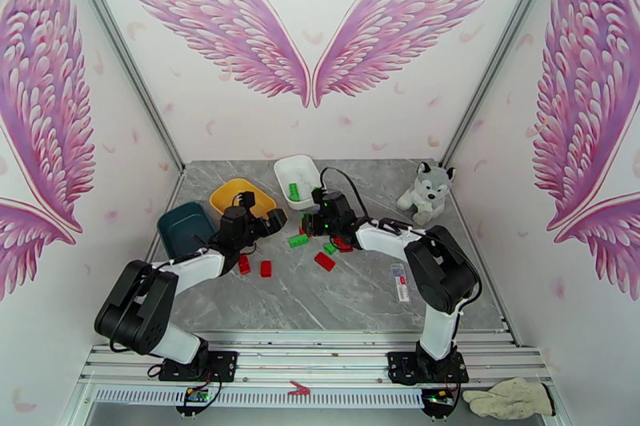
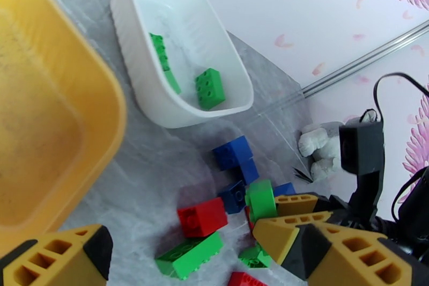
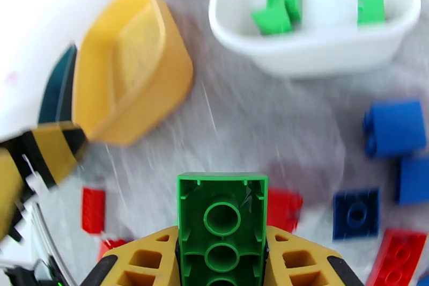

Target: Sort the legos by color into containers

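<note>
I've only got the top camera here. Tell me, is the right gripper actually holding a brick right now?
Observer: Yes, the right gripper is shut on a green brick, hollow underside toward its wrist camera.
Operator: And the left one?
Observer: The left gripper is open, fingers spread wide, gripping nothing.
Operator: How many greens in the white dish?
Observer: At least two: a square brick and a longer one along the wall.

leftmost dish (image 1: pixel 181 231) | middle dish (image 1: pixel 226 194) behind-right of it | rightmost dish (image 1: pixel 301 169) farthest from me, bricks (image 1: pixel 294 191) in it | loose bricks (image 1: pixel 265 268) before the dishes | plush dog (image 1: pixel 426 189) at my far right
</note>
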### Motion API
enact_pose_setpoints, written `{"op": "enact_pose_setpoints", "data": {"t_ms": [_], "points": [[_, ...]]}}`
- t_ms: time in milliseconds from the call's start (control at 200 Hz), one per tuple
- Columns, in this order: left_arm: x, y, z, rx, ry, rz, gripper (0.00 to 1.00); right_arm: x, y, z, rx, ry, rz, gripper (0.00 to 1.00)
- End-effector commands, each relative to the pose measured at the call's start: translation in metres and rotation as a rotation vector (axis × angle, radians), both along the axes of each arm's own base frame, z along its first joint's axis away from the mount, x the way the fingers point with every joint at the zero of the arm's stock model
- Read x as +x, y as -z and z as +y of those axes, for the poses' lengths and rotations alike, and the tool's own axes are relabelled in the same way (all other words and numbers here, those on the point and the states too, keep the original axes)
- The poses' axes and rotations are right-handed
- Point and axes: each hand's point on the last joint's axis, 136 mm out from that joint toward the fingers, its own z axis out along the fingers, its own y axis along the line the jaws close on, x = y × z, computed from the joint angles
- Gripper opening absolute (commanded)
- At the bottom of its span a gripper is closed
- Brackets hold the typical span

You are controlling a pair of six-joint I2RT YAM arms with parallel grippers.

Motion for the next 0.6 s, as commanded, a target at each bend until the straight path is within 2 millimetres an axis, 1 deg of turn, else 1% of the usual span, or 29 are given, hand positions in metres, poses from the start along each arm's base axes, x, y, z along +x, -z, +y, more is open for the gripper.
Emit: {"op": "enact_pose_setpoints", "data": {"t_ms": [0, 100, 120, 205, 300, 410, 485, 595], "points": [[0.018, -0.029, -0.014, -0.04, 0.015, -0.074, 0.99, 0.03, -0.02, 0.005, 0.067, 0.042, -0.018, 0.23], [0.028, -0.039, -0.014, -0.028, -0.003, -0.098, 0.98, 0.054, -0.025, 0.003, 0.058, 0.085, -0.039, 0.25], [0.03, -0.041, -0.013, -0.023, -0.01, -0.102, 0.98, 0.059, -0.028, 0.003, 0.057, 0.092, -0.045, 0.26], [0.036, -0.044, -0.008, 0.012, -0.045, -0.113, 0.98, 0.078, -0.03, 0.005, 0.04, 0.114, -0.057, 0.28], [0.035, -0.042, 0.0, 0.048, -0.078, -0.113, 0.98, 0.098, -0.038, 0.006, 0.022, 0.142, -0.096, 0.31], [0.03, -0.036, 0.011, 0.088, -0.113, -0.105, 0.98, 0.118, -0.039, 0.009, -0.012, 0.162, -0.114, 0.33], [0.024, -0.031, 0.017, 0.114, -0.13, -0.099, 0.98, 0.129, -0.041, 0.013, -0.026, 0.162, -0.12, 0.39], [0.017, -0.025, 0.024, 0.151, -0.151, -0.092, 0.98, 0.137, -0.044, 0.018, -0.036, 0.154, -0.131, 0.55]]}}
